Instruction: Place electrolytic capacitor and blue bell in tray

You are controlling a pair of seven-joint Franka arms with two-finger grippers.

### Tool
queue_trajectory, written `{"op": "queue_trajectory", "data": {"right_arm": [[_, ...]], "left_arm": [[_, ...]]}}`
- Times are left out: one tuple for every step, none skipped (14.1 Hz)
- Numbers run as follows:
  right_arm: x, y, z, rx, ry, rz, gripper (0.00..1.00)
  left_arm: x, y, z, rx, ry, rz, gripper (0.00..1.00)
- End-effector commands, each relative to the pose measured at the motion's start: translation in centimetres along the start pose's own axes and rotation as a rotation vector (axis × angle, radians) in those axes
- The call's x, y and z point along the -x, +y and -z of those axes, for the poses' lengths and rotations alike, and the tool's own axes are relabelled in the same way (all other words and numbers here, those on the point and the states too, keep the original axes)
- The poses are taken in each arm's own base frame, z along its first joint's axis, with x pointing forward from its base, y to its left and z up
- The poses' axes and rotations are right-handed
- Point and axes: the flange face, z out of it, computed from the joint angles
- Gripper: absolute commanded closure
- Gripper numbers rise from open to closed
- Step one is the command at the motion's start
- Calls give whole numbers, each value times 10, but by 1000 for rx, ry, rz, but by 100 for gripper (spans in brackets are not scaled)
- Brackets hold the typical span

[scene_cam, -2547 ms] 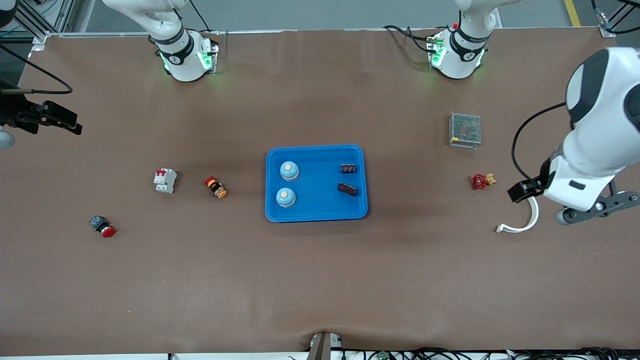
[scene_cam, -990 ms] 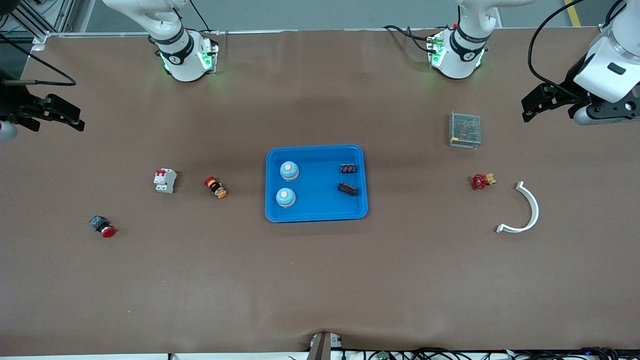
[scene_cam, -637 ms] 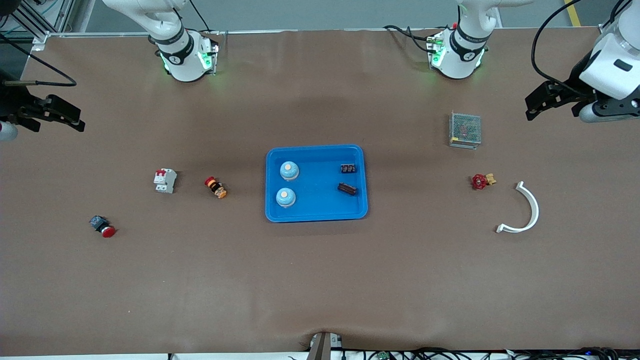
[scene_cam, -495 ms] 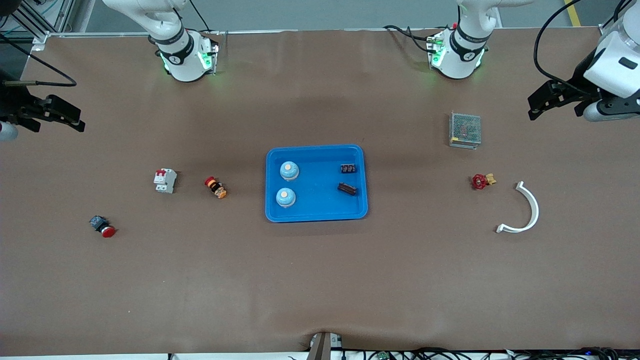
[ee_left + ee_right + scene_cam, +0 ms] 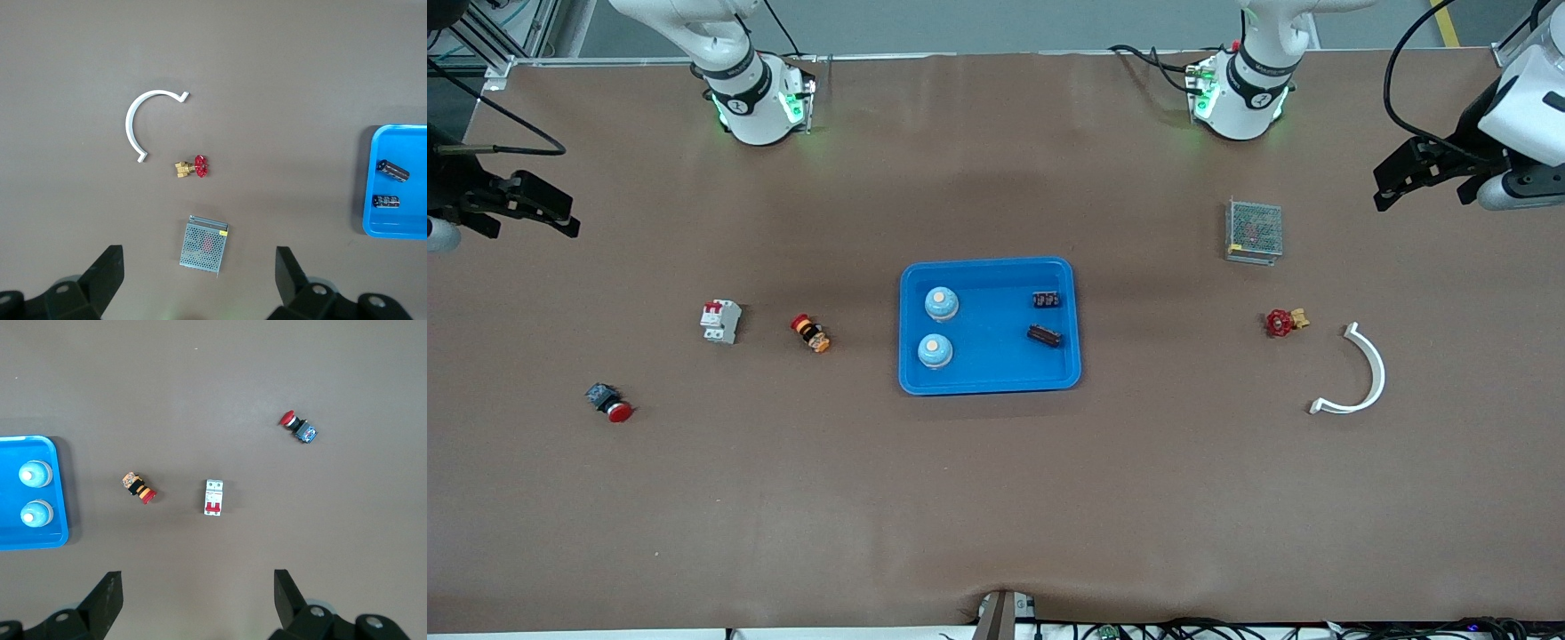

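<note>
The tray (image 5: 990,382) lies mid-worktop, long axis running between the arms' ends. In it, two bells (image 5: 941,303) stand upright toward the right arm's end; two capacitors (image 5: 1045,335) lie flat toward the left arm's. Left end effector (image 5: 1392,182) and right end effector (image 5: 543,212) hover open and empty over opposite worktop ends.
</note>
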Motion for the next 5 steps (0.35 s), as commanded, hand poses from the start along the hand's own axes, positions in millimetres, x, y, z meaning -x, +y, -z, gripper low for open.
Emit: {"op": "queue_trajectory", "data": {"right_arm": [[5, -2, 1, -14, 9, -5, 0], [4, -6, 0, -14, 9, 2, 0], [4, -12, -1, -14, 8, 13, 0], [4, -14, -1, -12, 10, 16, 0], [4, -15, -1, -14, 10, 15, 0]], "left_arm": [[-3, -1, 7, 2, -3, -18, 0], [-3, -1, 6, 2, -6, -16, 0], [-3, -1, 6, 0, -6, -16, 0], [-3, -1, 6, 0, -6, -16, 0], [-3, -1, 6, 0, -6, -18, 0]]}}
